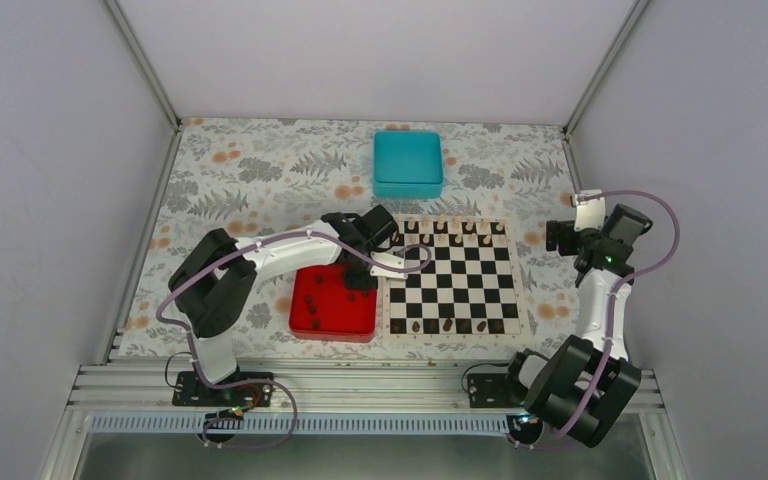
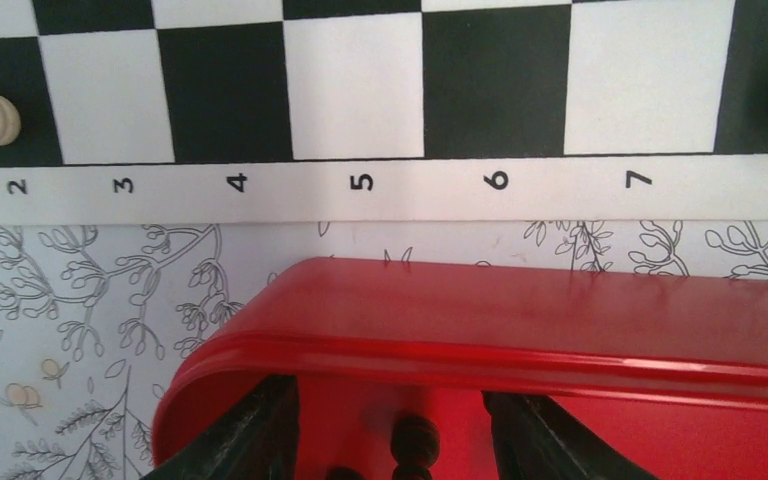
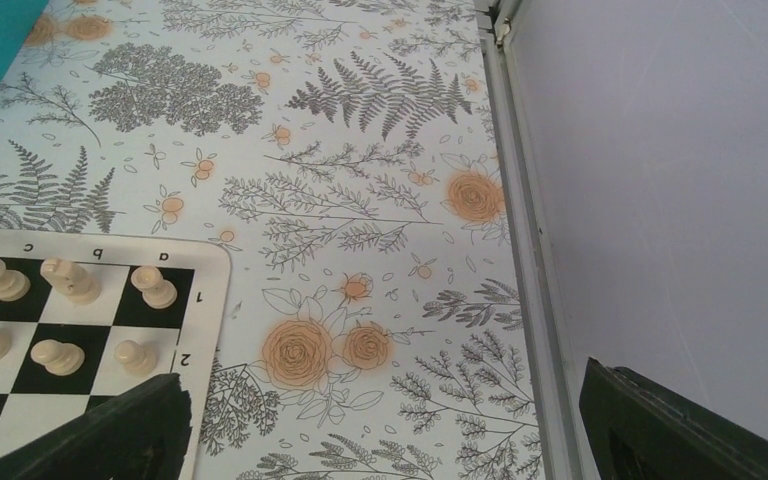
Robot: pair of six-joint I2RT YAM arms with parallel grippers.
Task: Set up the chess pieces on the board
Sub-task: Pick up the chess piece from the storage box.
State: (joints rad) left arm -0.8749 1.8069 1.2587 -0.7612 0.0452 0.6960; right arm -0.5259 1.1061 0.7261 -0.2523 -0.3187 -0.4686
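I'm seeing the left gripper (image 2: pixel 390 440) hanging half-spread inside the glossy red square tray (image 2: pixel 520 340), straddling a small dark chess piece (image 2: pixel 417 442), seemingly not touching it. The right gripper (image 3: pixel 385 440) is gaping wide beside the flat black-and-white checkered board (image 3: pixel 210 290).

A table (image 1: pixel 240 170) covered in floral-print cloth is seen; the board (image 1: pixel 455 280) is laid flat on it, a red tray (image 1: pixel 332 335) is set just beside the board's left edge, a teal box (image 1: pixel 408 162) is placed behind the board, apart
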